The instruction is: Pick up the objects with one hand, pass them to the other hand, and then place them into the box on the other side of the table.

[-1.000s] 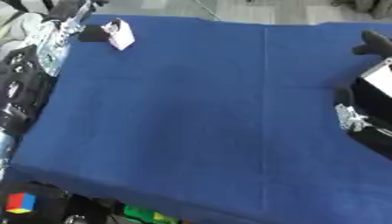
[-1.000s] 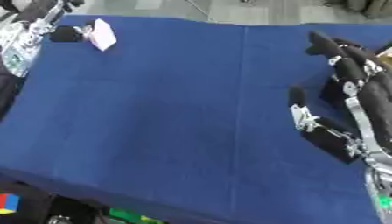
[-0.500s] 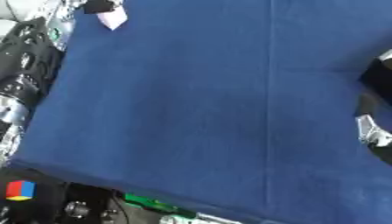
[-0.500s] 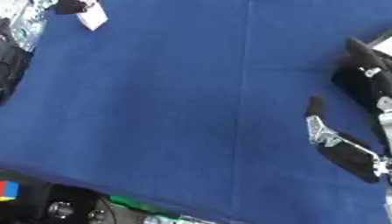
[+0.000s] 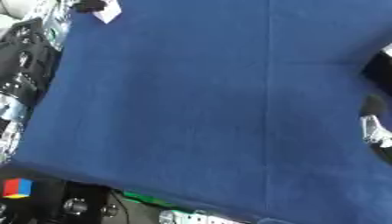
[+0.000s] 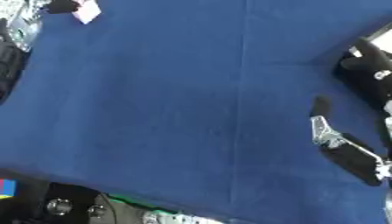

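The blue cloth-covered table [image 5: 199,109] fills the view. At three o'clock the right hand [image 6: 360,109] hovers above it, fingers relaxed and holding nothing. At nine o'clock the left arm [image 5: 23,83] runs along the edge, its hand state impossible to tell. At eleven o'clock lies a small pale pink object [image 6: 85,11], probably light and stiff, best pinched across its flat sides
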Controlling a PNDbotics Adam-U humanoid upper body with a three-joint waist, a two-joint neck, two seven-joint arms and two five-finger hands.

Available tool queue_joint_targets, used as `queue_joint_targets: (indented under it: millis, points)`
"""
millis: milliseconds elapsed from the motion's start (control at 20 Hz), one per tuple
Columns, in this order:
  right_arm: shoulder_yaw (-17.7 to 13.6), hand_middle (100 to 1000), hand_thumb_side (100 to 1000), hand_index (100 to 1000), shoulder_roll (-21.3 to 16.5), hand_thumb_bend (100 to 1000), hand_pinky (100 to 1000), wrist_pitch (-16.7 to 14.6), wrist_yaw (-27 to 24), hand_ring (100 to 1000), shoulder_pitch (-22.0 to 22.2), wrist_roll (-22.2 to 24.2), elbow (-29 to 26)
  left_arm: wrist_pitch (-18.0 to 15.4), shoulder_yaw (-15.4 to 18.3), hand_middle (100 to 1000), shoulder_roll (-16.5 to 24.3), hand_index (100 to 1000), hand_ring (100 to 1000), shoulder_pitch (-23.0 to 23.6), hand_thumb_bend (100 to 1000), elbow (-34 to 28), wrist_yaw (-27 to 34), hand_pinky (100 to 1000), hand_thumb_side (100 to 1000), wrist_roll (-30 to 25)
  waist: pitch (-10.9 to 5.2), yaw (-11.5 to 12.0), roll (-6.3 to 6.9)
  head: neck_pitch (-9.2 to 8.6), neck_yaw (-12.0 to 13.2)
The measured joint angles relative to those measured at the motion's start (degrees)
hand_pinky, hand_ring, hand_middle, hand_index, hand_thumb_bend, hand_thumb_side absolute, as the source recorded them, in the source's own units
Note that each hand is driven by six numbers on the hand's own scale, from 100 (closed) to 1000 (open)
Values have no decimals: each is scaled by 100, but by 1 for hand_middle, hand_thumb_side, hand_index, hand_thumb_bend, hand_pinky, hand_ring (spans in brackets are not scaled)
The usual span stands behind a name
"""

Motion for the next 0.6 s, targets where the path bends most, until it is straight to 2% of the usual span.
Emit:
queue_joint_targets:
  millis: [50, 250, 450, 600]
  points:
    - [0, 686, 424, 972, 0, 100, 821, 3, -2, 858, 2, -3, 0, 5, 0, 813, 0, 889, 800, 1, 351, 9, 4, 810, 548, 4, 3, 1, -2, 0, -1]
    - [-28, 685, 423, 973, -4, 100, 821, 50, -16, 858, 53, -58, 0, 168, 115, 814, 134, 888, 800, 182, 349, 244, 18, 810, 545, 115, 215, -7, -27, 0, 27]
    - [-40, 682, 422, 972, -7, 100, 821, 68, -39, 856, 53, -94, 0, 370, 111, 808, 154, 885, 796, 199, 345, 451, 16, 809, 499, 253, 216, -23, -38, 0, 69]
    - [-40, 683, 423, 972, -7, 100, 821, 68, -48, 856, 54, -94, 0, 412, 107, 807, 154, 886, 796, 203, 337, 504, 16, 809, 518, 260, 216, -22, -36, 0, 73]
